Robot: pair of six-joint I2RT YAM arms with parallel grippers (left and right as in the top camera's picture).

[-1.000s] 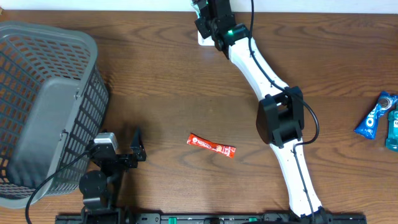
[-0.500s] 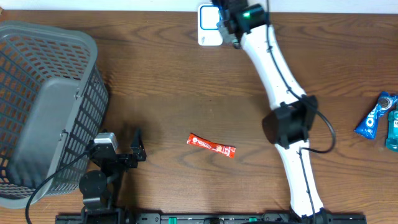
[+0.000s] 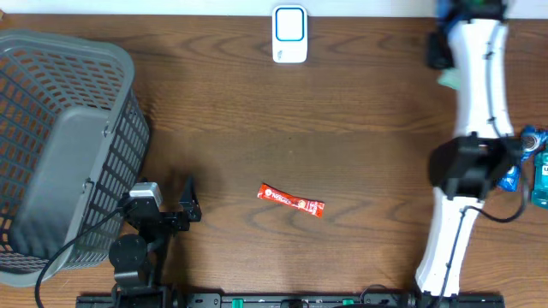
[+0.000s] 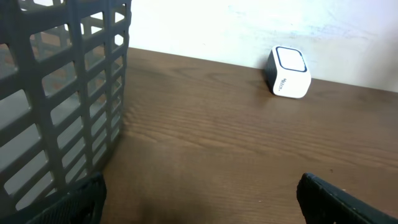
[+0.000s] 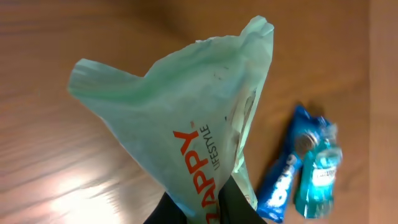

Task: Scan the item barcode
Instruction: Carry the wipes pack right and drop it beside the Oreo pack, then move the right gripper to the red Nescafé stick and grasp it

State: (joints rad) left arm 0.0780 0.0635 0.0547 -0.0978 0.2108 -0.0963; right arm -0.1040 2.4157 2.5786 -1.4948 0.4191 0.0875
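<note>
**A:** The right gripper point(image 5: 202, 210) has its jaws clamped on one end of the green bag point(image 5: 180, 112). The thin plastic is pinched tight and the rest of the bag fans out over the table point(image 5: 56, 174).

**B:** And the scanner point(image 3: 289, 34)?

**A:** Well apart from it. It sits at the middle of the far edge, while the bag is over at the far right, peeking out beside the right arm. A blue cookie pack point(image 5: 283, 177) and a teal bottle point(image 5: 317, 177) lie nearby.

**B:** So which step is this?

**A:** I'd call it the carry. The item is in hand but not being shown to the scanner.

**B:** What about the left side?

**A:** The left gripper point(image 4: 199, 190) has its jaws wide apart with nothing between them. It's low beside the basket point(image 3: 60, 103). A red snack stick point(image 3: 291, 200) lies alone mid-table.

**B:** What does the next move need?

**A:** The bag has to be let go at the right, by the blue pack and the teal bottle. I see only lettering on this side and no barcode.
</note>
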